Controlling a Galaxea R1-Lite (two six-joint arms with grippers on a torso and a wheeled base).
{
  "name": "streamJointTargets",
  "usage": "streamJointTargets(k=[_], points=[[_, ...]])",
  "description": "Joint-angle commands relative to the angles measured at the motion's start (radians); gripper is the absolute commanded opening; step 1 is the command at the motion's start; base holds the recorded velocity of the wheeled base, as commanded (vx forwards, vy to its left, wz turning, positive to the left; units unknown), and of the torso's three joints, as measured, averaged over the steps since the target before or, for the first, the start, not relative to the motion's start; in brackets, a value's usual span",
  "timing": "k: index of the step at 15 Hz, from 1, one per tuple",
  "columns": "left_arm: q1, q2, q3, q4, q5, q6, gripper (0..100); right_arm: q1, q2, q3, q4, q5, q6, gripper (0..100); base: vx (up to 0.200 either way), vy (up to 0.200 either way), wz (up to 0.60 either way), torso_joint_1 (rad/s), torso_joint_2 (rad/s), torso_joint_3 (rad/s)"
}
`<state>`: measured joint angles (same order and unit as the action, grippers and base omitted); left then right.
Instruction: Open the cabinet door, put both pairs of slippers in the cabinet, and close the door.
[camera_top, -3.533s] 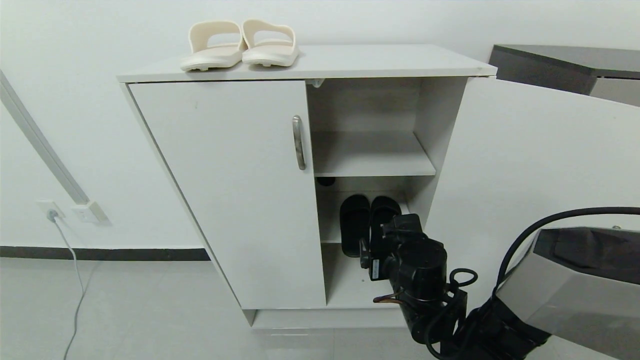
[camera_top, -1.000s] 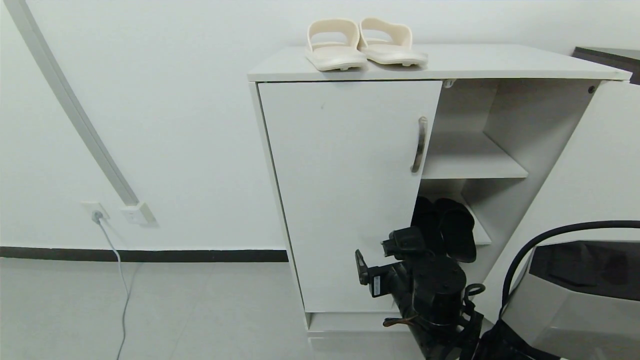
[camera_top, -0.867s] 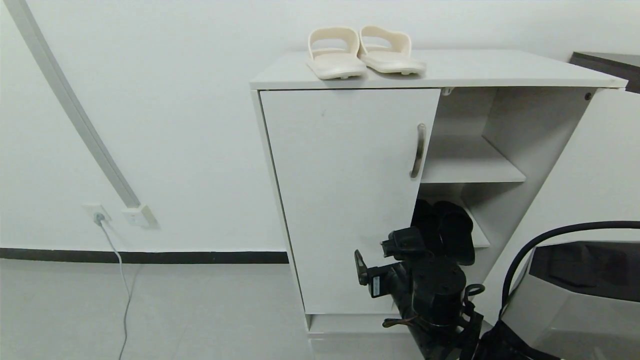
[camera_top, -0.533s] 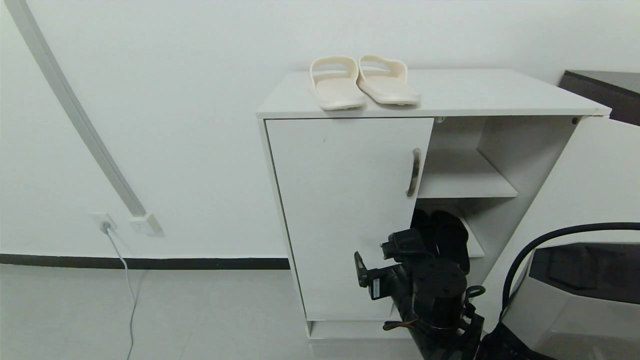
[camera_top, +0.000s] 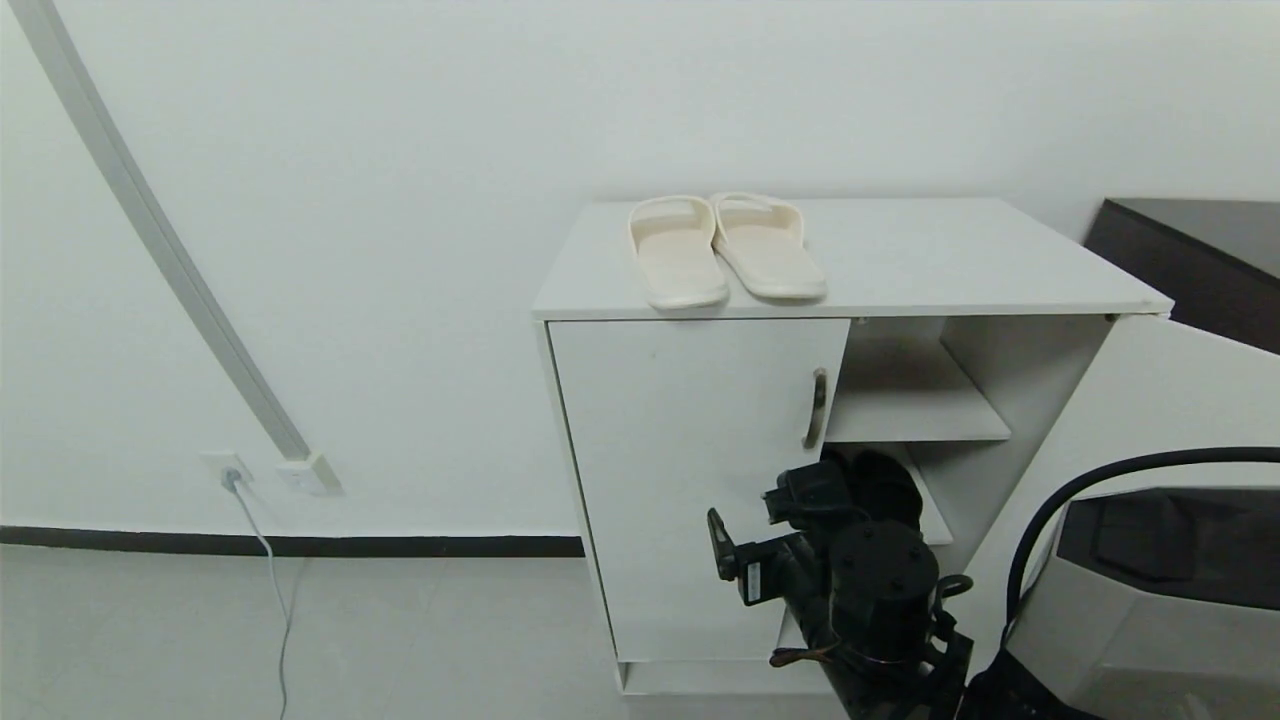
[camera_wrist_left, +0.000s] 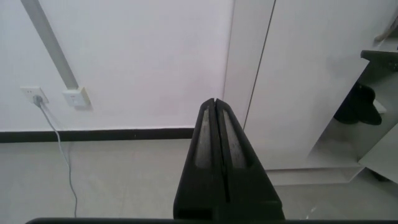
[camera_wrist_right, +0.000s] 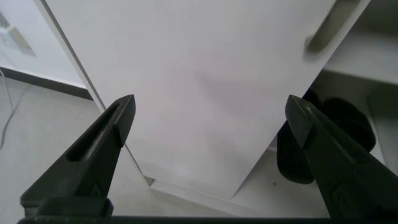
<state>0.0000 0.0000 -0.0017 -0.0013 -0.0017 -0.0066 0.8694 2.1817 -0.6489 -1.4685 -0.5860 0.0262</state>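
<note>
Your target is the cream slippers (camera_top: 725, 248). They sit side by side on the cabinet (camera_top: 950, 255) top, at its front edge toward the front-left corner. Long axes run front-to-back, heel ends toward you by the look of it. The black slippers (camera_top: 880, 488) are already in, on the lower shelf beside the open right door (camera_top: 1130, 400); the left door (camera_top: 680, 470) is closed. Your R gripper (camera_wrist_right: 211, 107) is spread wide w/ nothing in it, low down facing the left door's bottom half, just beside the opening. So the cream pair lies almost straight above it, well apart. L gripper (camera_wrist_left: 214, 106) has its fingers pressed together, also empty, low and off toward the cabinet's left side. R arm looks nearer, imo. Next move prob. needs a big lift. Then come in over the front edge along the slippers' length & pinch the two inner edges together.
</note>
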Motion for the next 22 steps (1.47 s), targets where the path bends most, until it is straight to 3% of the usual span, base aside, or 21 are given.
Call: streamJointTargets(k=[1,18,22], points=[[0.000,0.002,0.000,0.000,0.000,-0.001,0,0.000,0.003,0.000,-0.001,0.000,0.000,100,0.000,0.000,0.00,0.173,-0.49,-0.315],[0.000,0.002,0.000,0.000,0.000,-0.001,0,0.002,0.003,0.020,-0.001,0.017,-0.008,100,0.000,0.000,0.00,0.227,-0.54,-0.314],[0.000,0.002,0.000,0.000,0.000,0.002,0,-0.007,0.020,0.034,-0.102,0.077,-0.094,100,0.000,0.000,0.00,0.081,-0.19,-0.101]])
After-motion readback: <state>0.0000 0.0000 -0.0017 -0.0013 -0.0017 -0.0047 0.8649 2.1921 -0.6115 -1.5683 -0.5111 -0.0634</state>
